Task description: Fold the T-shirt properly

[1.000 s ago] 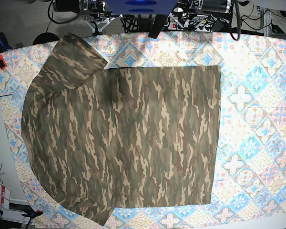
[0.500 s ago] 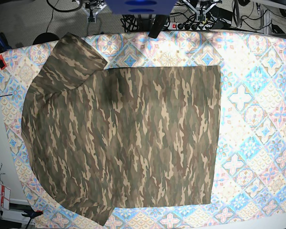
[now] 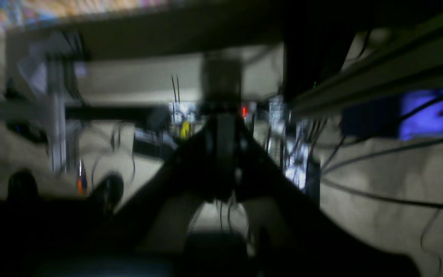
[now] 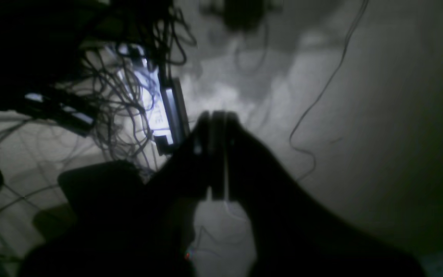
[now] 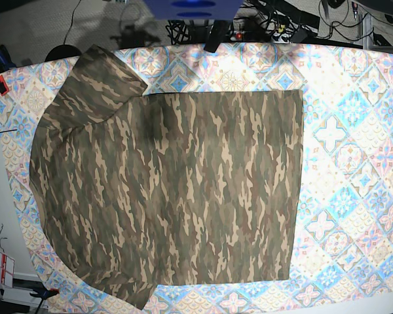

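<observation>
The camouflage T-shirt (image 5: 170, 190) lies spread flat over the patterned tablecloth, filling the left and middle of the base view, sleeves at the upper left and lower left. Neither arm appears in the base view. In the left wrist view my left gripper (image 3: 221, 127) points below the table edge, its dark fingers pressed together with nothing between them. The right wrist view shows my right gripper (image 4: 215, 123) shut and holding nothing, aimed at the floor.
The tablecloth (image 5: 354, 150) in blue, pink and cream covers the table. Cables and power strips (image 4: 167, 111) lie on the floor behind the table. A blue robot base (image 5: 193, 8) sits at the far edge.
The arm parts seen along the top edge of the base view have withdrawn out of sight. The T-shirt has not moved.
</observation>
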### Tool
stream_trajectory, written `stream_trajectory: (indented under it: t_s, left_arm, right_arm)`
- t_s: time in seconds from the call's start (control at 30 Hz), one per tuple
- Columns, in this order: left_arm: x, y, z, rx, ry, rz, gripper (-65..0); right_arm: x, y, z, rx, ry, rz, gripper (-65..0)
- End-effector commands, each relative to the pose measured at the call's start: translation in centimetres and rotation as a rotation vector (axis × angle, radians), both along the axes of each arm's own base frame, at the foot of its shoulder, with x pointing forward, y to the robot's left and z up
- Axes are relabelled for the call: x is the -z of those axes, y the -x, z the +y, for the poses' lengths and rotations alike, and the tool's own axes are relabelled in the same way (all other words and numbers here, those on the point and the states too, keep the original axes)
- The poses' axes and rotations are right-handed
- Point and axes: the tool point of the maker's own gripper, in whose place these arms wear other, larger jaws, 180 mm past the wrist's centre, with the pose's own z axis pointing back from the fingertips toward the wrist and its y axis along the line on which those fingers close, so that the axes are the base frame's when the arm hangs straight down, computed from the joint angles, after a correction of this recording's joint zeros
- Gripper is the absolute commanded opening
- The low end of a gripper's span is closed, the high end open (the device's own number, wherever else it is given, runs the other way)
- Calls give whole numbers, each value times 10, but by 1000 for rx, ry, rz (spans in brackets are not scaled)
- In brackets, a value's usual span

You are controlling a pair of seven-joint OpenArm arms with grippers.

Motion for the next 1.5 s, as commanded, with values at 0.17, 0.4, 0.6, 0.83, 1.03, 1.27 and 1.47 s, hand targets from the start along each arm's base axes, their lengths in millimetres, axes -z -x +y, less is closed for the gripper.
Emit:
stream_trajectory:
  t_s: [0.17,0.4,0.6,0.83,1.03,1.27,1.47]
  left_arm:
    - [-26,-3,3,12,-13,-144,-650]
    - [-26,-11,4,14,-14,-164,-650]
    - [-46,-25,3,25,-15,-285,-650]
    - [-101,-53,-6,55,0,-517,-650]
    - [-119,-63,-4,38,-4,-584,-650]
    - [-160,-81,-2,9,-3,-719,-650]
    - [-183,-102,-8,14,19,-735,-627]
  right_arm:
    - [-32,6,-6,-39,48,-199,-650]
    - [-84,3,7,-125,45,-483,-650]
    - [-87,-2,13,-106,47,-512,-650]
    - [-118,-17,5,-130,74,-666,-650]
    - [-157,-38,-7,-142,124,-814,-650]
    - [-191,-56,-38,-137,241,-920,-650]
    - [-221,-72,-41,-163,262,-1016,-650]
